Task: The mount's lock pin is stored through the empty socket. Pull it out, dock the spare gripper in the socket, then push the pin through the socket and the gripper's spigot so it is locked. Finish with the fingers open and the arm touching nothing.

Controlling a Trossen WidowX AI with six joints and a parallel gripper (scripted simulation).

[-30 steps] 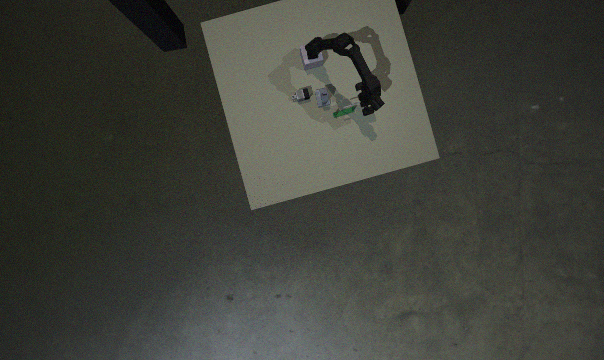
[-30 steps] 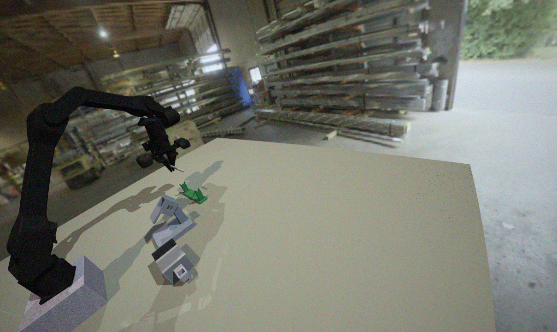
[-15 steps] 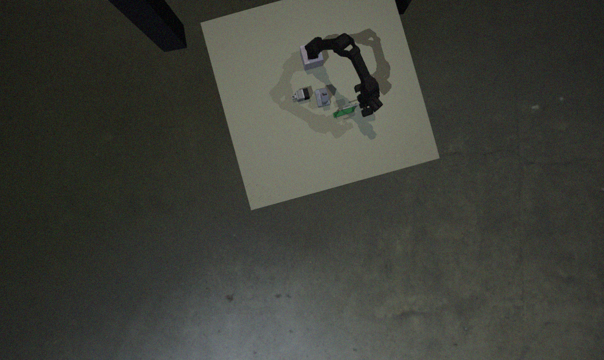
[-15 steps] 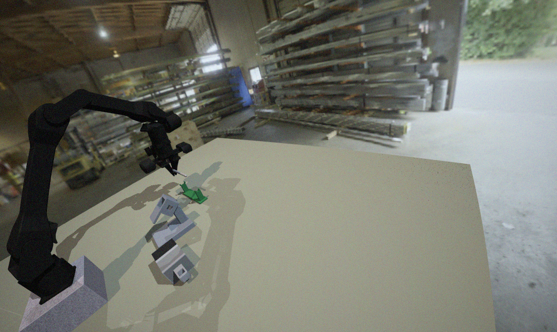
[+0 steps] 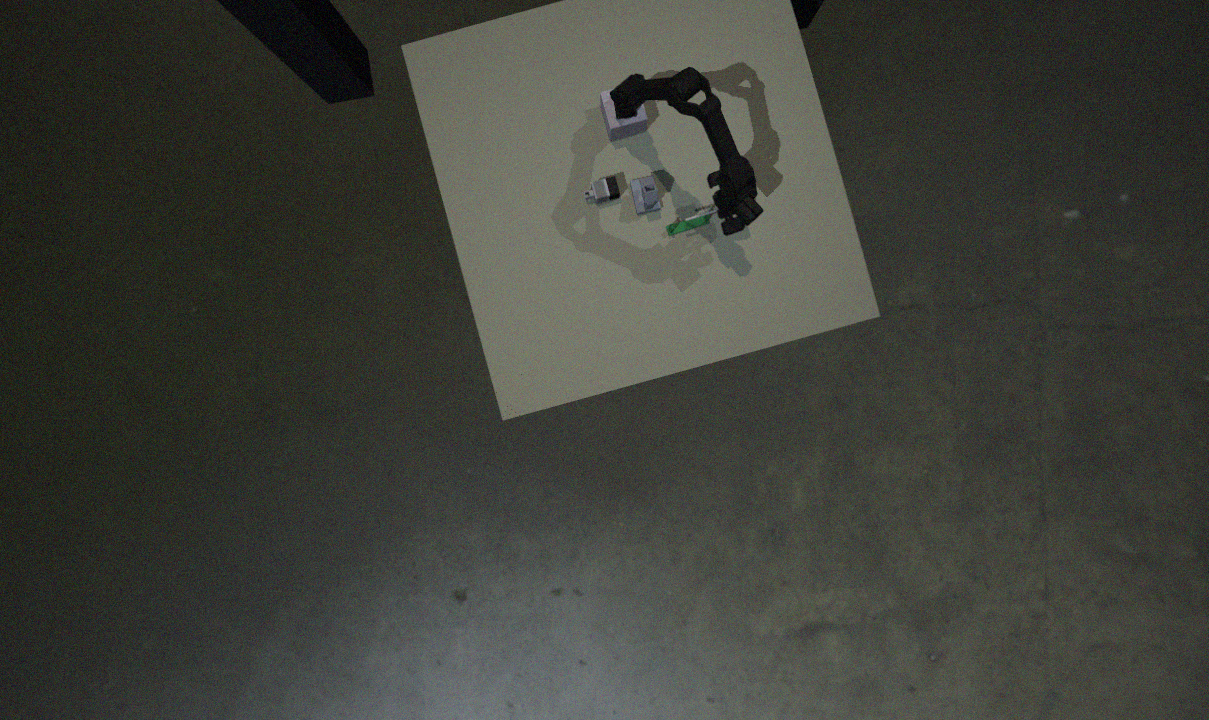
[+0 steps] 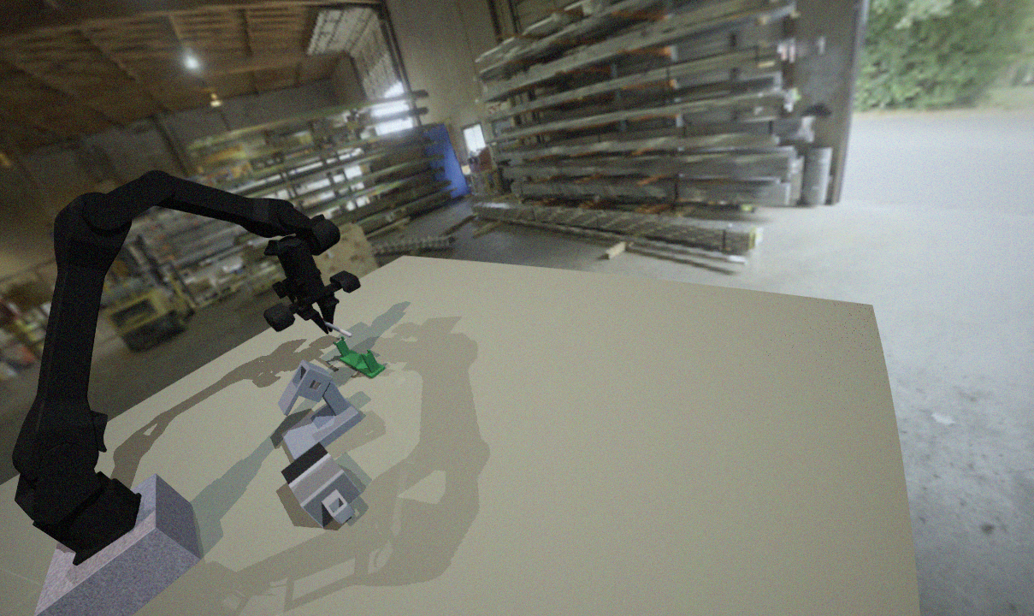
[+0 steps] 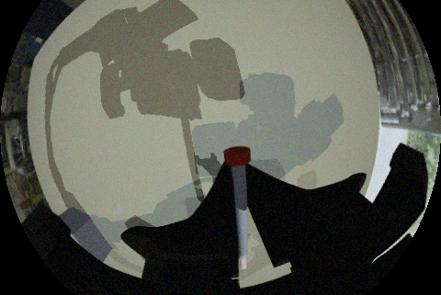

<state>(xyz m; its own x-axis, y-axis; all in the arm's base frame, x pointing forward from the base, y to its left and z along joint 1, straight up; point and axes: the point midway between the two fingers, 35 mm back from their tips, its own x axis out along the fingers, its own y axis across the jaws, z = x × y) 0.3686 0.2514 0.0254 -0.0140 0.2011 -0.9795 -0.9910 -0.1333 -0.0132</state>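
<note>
My gripper is shut on the lock pin. The pin has a grey-white shaft and a red head; it is held raised and slants above the green cradle, apart from it as far as I can tell. The light-grey mount stands on the table with its tilted socket showing no pin in the exterior view. The spare gripper, grey and black with a square holed spigot, lies beside the mount. The wrist view hides the cradle, mount and spare gripper.
The arm's speckled base block stands at one side of the beige table. The mount stands between the spare gripper and the green cradle. Shadows of the arm fall across the table.
</note>
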